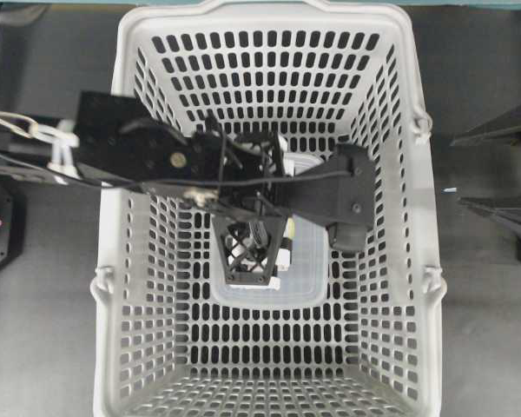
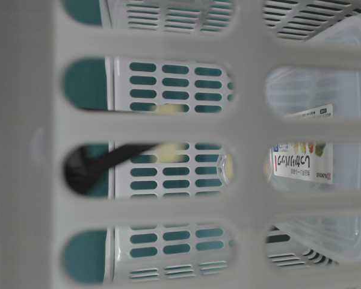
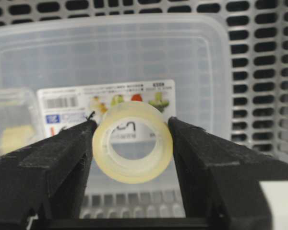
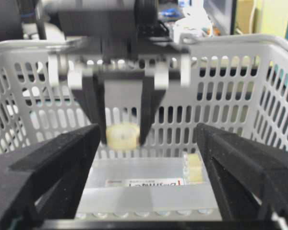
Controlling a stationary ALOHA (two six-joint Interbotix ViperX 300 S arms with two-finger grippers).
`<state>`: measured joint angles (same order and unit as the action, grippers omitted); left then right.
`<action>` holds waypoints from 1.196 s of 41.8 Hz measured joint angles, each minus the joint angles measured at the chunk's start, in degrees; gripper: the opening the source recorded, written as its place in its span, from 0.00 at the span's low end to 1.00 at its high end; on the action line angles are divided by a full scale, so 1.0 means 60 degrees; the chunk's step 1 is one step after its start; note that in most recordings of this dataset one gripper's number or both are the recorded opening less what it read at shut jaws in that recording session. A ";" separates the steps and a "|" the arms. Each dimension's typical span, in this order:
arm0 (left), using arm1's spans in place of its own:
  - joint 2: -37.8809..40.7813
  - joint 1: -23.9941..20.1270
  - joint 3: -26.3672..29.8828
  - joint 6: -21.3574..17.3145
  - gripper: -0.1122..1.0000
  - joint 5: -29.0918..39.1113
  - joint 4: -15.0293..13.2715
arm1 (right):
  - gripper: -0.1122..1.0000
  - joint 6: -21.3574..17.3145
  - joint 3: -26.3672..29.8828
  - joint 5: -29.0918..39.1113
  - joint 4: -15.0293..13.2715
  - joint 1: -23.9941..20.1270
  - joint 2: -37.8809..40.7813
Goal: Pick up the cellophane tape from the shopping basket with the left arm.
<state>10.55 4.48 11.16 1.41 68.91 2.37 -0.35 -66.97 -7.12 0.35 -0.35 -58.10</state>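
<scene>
A dark, pretty much black counter [image 1: 43, 330] is seen from overhead, with robot gear on both sides. Sat directly on it, right in the middle, is the shopping basket [image 1: 113, 261], a big light-grey plastic one with slotted walls and floor, a rounded rim and handle hinges on both long sides. Its near and far ends are cut off by the frame edges. Bits of black robot hardware [image 1: 504, 174] are parked at the right edge of the counter, close beside the basket, and more black gear [image 1: 0, 221] at the left edge.
</scene>
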 measured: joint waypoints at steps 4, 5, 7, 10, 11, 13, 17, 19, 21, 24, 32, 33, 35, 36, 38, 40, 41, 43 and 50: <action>0.0000 0.0015 0.1040 0.0029 0.55 0.1011 0.0000 | 0.80 0.0000 0.0000 0.0000 0.0000 -0.0015 -0.0044; 0.0000 0.0015 0.1260 0.0029 0.55 0.1201 0.0000 | 0.80 0.0000 -0.0015 0.0015 0.0000 0.0000 -0.0059; 0.0000 0.0000 0.1758 0.0029 0.55 0.1655 -0.0015 | 0.80 0.0000 -0.0015 0.0000 0.0000 -0.0015 -0.0059; 0.0000 0.0000 0.2007 0.0029 0.55 0.1890 -0.0015 | 0.80 0.0000 -0.0015 0.0015 0.0000 -0.0015 -0.0059; 0.0000 0.0000 0.2007 0.0029 0.55 0.1904 0.0000 | 0.80 0.0000 -0.0015 0.0015 0.0000 -0.0015 -0.0059; 0.0000 -0.0015 0.2007 0.0029 0.55 0.1919 0.0000 | 0.80 0.0000 -0.0015 0.0015 0.0000 0.0000 -0.0073; 0.0000 -0.0029 0.1992 0.0117 0.55 0.1919 0.0000 | 0.80 0.0000 -0.0015 0.0000 0.0000 -0.0015 -0.0088; 0.0000 -0.0044 0.1948 0.0132 0.55 0.1919 0.0000 | 0.80 0.0000 -0.0015 0.0015 0.0000 -0.0015 -0.0088; 0.0000 -0.0059 0.1890 0.0146 0.55 0.1890 -0.0015 | 0.80 0.0000 -0.0015 0.0015 0.0000 -0.0015 -0.0088; 0.0000 -0.0073 0.1743 0.0161 0.55 0.1758 0.0000 | 0.80 0.0000 -0.0015 0.0000 0.0000 -0.0015 -0.0103; -0.0029 -0.0059 0.1406 0.0190 0.55 0.1348 0.0000 | 0.80 -0.0015 -0.0015 0.0000 0.0000 -0.0015 -0.0117; -0.0044 -0.0059 0.1377 0.0176 0.55 0.1348 0.0000 | 0.80 -0.0029 0.0000 0.0015 0.0000 -0.0015 -0.0117; -0.0059 -0.0059 0.1333 0.0176 0.55 0.1318 0.0000 | 0.80 -0.0059 -0.0015 0.0000 0.0000 -0.0015 -0.0132; -0.0088 -0.0059 0.1318 0.0190 0.55 0.1318 0.0000 | 0.80 -0.0088 -0.0015 0.0000 0.0000 -0.0015 -0.0146; -0.0103 -0.0044 0.1289 0.0190 0.55 0.1318 -0.0015 | 0.80 -0.0088 -0.0015 0.0015 0.0000 -0.0015 -0.0146; -0.0103 -0.0029 0.1274 0.0205 0.55 0.1333 0.0000 | 0.80 -0.0103 -0.0015 0.0015 0.0000 -0.0015 -0.0176; -0.0103 -0.0044 0.1260 0.0205 0.55 0.1318 0.0000 | 0.80 -0.0103 -0.0029 0.0000 0.0000 -0.0015 -0.0176; -0.0103 -0.0029 0.1260 0.0190 0.55 0.1289 0.0000 | 0.80 -0.0103 -0.0015 0.0000 0.0000 0.0000 -0.0176; -0.0103 -0.0029 0.1230 0.0205 0.55 0.1260 0.0000 | 0.80 -0.0103 -0.0029 -0.0015 0.0000 0.0000 -0.0146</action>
<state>9.93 4.31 18.54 2.64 76.46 2.37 -0.97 -67.15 -7.21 0.35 -0.35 -58.97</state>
